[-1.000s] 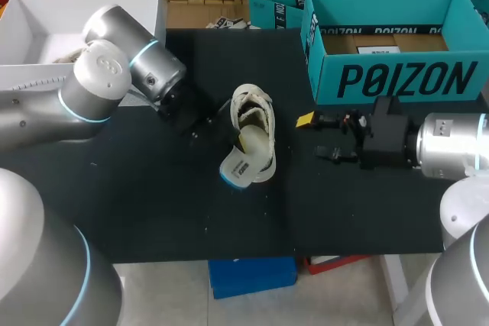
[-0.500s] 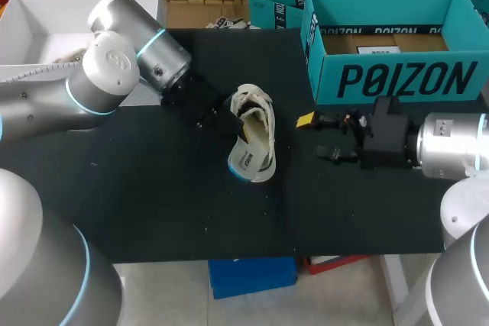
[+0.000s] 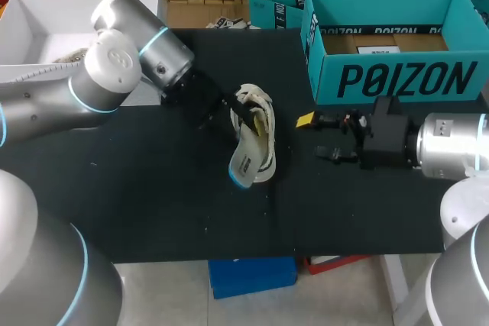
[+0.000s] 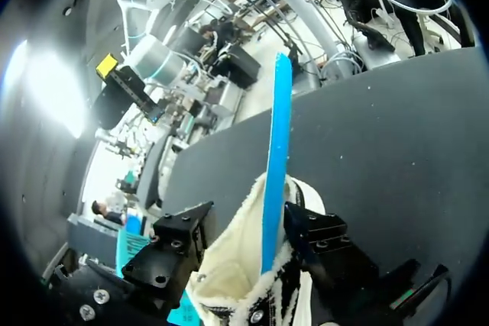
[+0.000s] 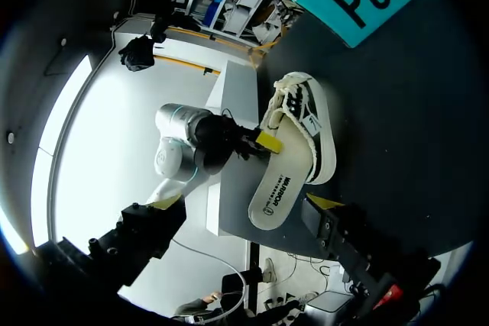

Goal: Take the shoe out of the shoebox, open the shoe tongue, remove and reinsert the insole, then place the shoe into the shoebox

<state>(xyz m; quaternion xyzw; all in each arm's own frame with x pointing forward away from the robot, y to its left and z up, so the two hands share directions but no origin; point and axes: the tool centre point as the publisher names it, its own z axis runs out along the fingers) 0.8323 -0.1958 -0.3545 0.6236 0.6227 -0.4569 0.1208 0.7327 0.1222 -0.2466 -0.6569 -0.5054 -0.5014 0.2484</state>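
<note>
A cream fleece-lined shoe lies mid-table, its laced toe pointing to the far side. A pale insole with a blue edge sticks out of the heel, tilted a little. My left gripper is at the shoe's opening. In the left wrist view the gripper stands open, with the blue-edged insole upright between its fingers and the fleece lining below. My right gripper hovers open just right of the shoe. In its own view the gripper faces the insole and the shoe.
The teal shoebox stands open at the back right, right behind my right gripper. A white box sits at the back left, under my left arm. The table's black mat is bare in front.
My left gripper has moved right into the shoe's opening and its fingers have parted. The insole has tilted a little. The right arm is still.
</note>
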